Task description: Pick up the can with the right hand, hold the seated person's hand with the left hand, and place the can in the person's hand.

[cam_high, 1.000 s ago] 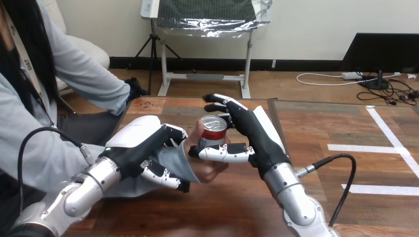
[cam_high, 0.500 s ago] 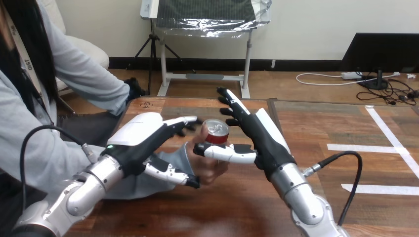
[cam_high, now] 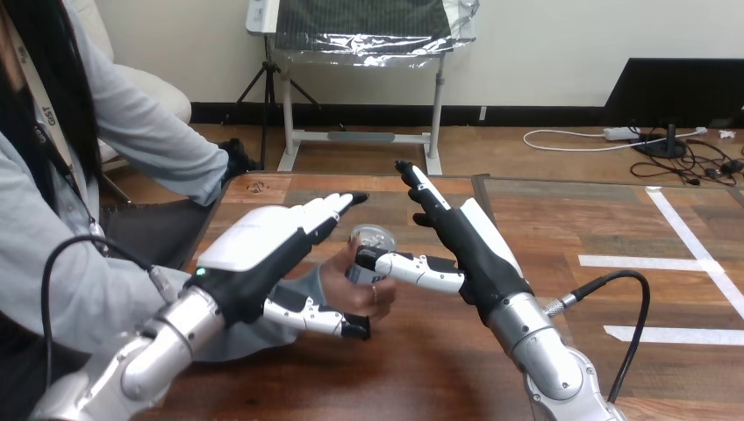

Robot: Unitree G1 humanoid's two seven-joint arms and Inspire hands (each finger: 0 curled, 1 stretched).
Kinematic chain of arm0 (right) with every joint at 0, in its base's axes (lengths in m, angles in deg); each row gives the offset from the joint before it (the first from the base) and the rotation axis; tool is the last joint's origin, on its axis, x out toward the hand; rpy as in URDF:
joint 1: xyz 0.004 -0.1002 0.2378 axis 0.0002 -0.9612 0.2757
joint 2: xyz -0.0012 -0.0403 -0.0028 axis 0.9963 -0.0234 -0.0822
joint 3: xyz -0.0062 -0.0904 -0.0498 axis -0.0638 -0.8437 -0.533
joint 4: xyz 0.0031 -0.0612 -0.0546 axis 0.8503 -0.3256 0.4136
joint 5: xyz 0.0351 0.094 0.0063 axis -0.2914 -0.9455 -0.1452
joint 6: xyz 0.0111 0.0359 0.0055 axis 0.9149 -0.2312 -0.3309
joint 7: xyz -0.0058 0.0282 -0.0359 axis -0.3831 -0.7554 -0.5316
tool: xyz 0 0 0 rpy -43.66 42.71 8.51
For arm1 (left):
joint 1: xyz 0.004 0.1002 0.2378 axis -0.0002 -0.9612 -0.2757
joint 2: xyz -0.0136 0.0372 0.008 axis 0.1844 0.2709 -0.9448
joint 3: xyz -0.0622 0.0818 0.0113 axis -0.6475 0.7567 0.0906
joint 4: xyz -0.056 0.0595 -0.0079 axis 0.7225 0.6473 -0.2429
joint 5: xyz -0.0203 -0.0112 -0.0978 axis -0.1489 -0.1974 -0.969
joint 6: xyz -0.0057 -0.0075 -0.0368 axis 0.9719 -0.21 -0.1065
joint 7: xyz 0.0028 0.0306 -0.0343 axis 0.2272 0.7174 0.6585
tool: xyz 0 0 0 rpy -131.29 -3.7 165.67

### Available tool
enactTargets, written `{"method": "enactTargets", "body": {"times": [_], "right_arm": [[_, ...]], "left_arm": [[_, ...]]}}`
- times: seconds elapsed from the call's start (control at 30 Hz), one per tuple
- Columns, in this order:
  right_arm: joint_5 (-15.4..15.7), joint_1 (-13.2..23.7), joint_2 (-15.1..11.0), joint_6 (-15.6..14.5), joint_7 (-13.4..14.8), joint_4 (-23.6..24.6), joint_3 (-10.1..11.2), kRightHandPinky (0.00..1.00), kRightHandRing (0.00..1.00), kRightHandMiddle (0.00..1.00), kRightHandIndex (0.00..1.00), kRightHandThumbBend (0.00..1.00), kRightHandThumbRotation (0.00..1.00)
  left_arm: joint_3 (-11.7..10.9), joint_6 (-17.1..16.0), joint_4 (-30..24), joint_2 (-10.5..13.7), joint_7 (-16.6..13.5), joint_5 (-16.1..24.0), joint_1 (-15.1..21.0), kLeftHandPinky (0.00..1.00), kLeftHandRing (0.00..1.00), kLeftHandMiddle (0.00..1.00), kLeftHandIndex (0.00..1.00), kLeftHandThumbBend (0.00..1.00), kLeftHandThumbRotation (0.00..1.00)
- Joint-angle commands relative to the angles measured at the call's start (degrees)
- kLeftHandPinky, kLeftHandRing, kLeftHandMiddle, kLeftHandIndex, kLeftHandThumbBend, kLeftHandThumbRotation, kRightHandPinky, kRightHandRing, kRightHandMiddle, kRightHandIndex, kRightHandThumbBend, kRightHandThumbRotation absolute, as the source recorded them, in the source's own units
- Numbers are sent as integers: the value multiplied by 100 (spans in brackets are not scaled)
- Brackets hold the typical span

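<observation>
Evidently, handover made: the can [cam_high: 368, 255] now sits in the person's hand [cam_high: 349, 296].
The right hand [cam_high: 469, 250] has opened, fingers straight, thumb possibly touching the can beside its palm. The left hand [cam_high: 263, 247] has straightened above the person's hand, released; only withdrawal remains.

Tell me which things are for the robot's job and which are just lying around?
For the job:
- can, tilted in the person's hand
- left hand, open over the person's hand
- right hand, open beside the can

Just lying about:
- white tape strips at the right of the wooden table
</observation>
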Motion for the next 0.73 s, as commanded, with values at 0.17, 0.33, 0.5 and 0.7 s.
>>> {"method": "enactTargets", "body": {"times": [0.17, 0.33, 0.5, 0.7], "right_arm": [[-105, 221, -122, 52, -17, 41, 100, 94, 100, 100, 100, 100, 61], [-135, 143, -149, 20, -54, 113, 124, 95, 100, 100, 100, 100, 61], [-130, 75, -155, 27, -35, 161, 144, 96, 100, 100, 100, 100, 61], [-140, -38, -158, 134, 31, 215, 176, 96, 100, 100, 100, 100, 61]], "left_arm": [[-200, -82, -424, 103, -474, -28, -154, 100, 100, 100, 100, 100, 70], [-243, -248, -455, 69, -750, -48, -291, 100, 100, 100, 100, 100, 72], [-284, -431, -417, 26, -983, -92, -387, 100, 100, 100, 100, 100, 72], [-351, -814, -297, -56, -1312, -158, -493, 100, 100, 100, 100, 100, 71]]}}
